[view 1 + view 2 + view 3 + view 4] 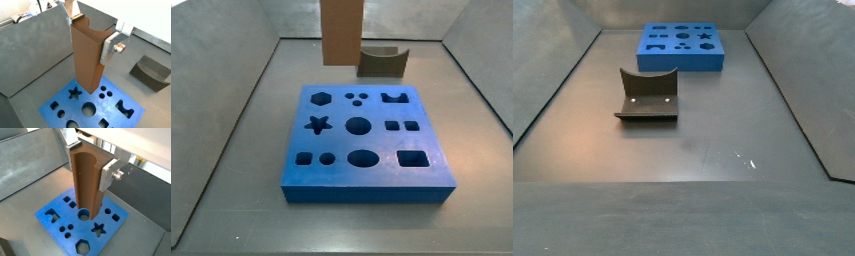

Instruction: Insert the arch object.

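1. Silver fingers (117,44) sit nearest the wrist cameras, and in both wrist views the gripper (93,31) is clamped on the upper end of the arch object (88,57), one plate on each side of it.
2. Hanging upright from that grasp, the arch object is a long brown prism. A rounded groove running down one face shows in a wrist view (85,178). Grasping and lifting look done.
3. Below its lower end lies the blue board (131,119), flat on the grey tabletop (251,140). The lower end appears over the board's middle cut-outs, but the wrist views do not tell whether it is touching the board or apart from it.
4. In a side view the brown block (341,30) stands clear of the board (365,135), hanging high above it. So I judge it is not yet seated.
5. Farther off, a dark scooped piece rests on the tabletop, well apart from the board in a side view (648,95).
6. What is left, as I judge it: finding the matching arch-shaped opening (394,98), lining the block up with it, lowering it in and letting go.
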You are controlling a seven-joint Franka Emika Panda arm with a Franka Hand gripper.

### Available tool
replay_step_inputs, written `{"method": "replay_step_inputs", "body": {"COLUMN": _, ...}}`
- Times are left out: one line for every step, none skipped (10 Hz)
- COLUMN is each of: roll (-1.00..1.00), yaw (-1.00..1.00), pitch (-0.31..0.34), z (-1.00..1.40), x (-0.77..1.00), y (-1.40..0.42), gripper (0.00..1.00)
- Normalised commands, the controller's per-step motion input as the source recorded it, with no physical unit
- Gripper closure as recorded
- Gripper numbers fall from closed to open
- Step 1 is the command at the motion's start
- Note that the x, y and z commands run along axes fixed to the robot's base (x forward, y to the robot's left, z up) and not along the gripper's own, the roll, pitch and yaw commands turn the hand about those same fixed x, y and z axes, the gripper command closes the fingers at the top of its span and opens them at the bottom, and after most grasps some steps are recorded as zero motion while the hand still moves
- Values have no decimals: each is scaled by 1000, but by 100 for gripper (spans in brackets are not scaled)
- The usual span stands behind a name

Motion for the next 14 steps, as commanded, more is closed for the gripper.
{"method": "replay_step_inputs", "body": {"roll": -14, "yaw": 0, "pitch": 26, "z": -23, "x": 471, "y": 0, "gripper": 100}}
{"method": "replay_step_inputs", "body": {"roll": 96, "yaw": 51, "pitch": 110, "z": -320, "x": 1000, "y": 66, "gripper": 100}}
{"method": "replay_step_inputs", "body": {"roll": 93, "yaw": 3, "pitch": 56, "z": -317, "x": 1000, "y": 351, "gripper": 100}}
{"method": "replay_step_inputs", "body": {"roll": 89, "yaw": 3, "pitch": 54, "z": -331, "x": 1000, "y": 360, "gripper": 100}}
{"method": "replay_step_inputs", "body": {"roll": 134, "yaw": 0, "pitch": 40, "z": -377, "x": 1000, "y": 274, "gripper": 100}}
{"method": "replay_step_inputs", "body": {"roll": 156, "yaw": 0, "pitch": 43, "z": -411, "x": 1000, "y": 271, "gripper": 100}}
{"method": "replay_step_inputs", "body": {"roll": 357, "yaw": 0, "pitch": 114, "z": -437, "x": 1000, "y": 123, "gripper": 100}}
{"method": "replay_step_inputs", "body": {"roll": 349, "yaw": 0, "pitch": 119, "z": -429, "x": 1000, "y": 89, "gripper": 100}}
{"method": "replay_step_inputs", "body": {"roll": 183, "yaw": 0, "pitch": 46, "z": -540, "x": 1000, "y": 131, "gripper": 100}}
{"method": "replay_step_inputs", "body": {"roll": 79, "yaw": 0, "pitch": 0, "z": -309, "x": 1000, "y": 186, "gripper": 100}}
{"method": "replay_step_inputs", "body": {"roll": 94, "yaw": 0, "pitch": -9, "z": -234, "x": 1000, "y": 54, "gripper": 100}}
{"method": "replay_step_inputs", "body": {"roll": 116, "yaw": -69, "pitch": -59, "z": -243, "x": 1000, "y": 0, "gripper": 100}}
{"method": "replay_step_inputs", "body": {"roll": 106, "yaw": -71, "pitch": -70, "z": -240, "x": 1000, "y": 0, "gripper": 100}}
{"method": "replay_step_inputs", "body": {"roll": 86, "yaw": -60, "pitch": -14, "z": -197, "x": 1000, "y": 0, "gripper": 100}}
